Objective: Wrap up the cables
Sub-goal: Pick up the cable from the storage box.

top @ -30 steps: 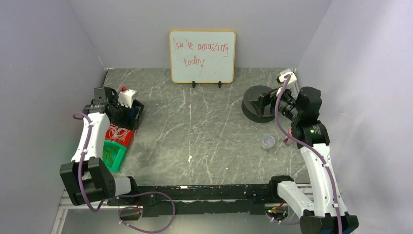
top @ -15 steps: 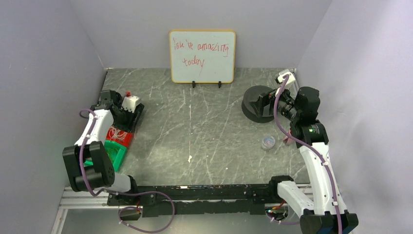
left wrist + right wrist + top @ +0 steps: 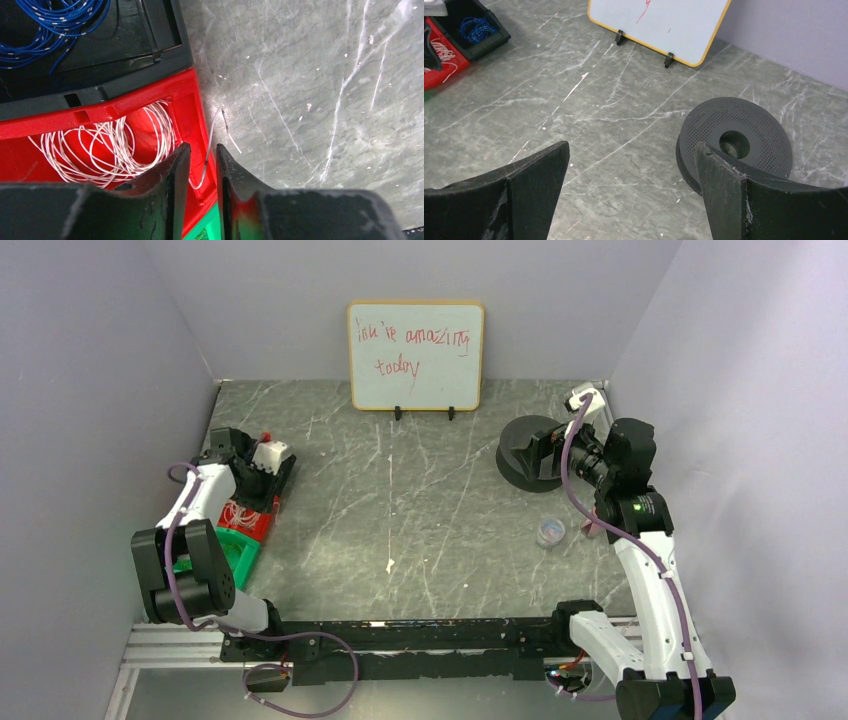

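Observation:
The cables are a tangle of thin whitish wire lying in a red bin. One loose strand hangs over the bin's right rim onto the table. My left gripper points down over that rim, its jaws a narrow gap apart, and the strand runs between them without being pinched. In the top view the left gripper sits low over the red bin. My right gripper stands wide open and holds nothing, over the black spool, which lies flat at the table's right rear.
A black bin with blue wire sits behind the red one, and a green bin in front of it. A whiteboard stands at the back wall. A small clear cup rests near the right arm.
The left arm has folded back and lowered its gripper onto the red bin's rim, and its jaws have narrowed around the loose strand. The right arm has not moved.

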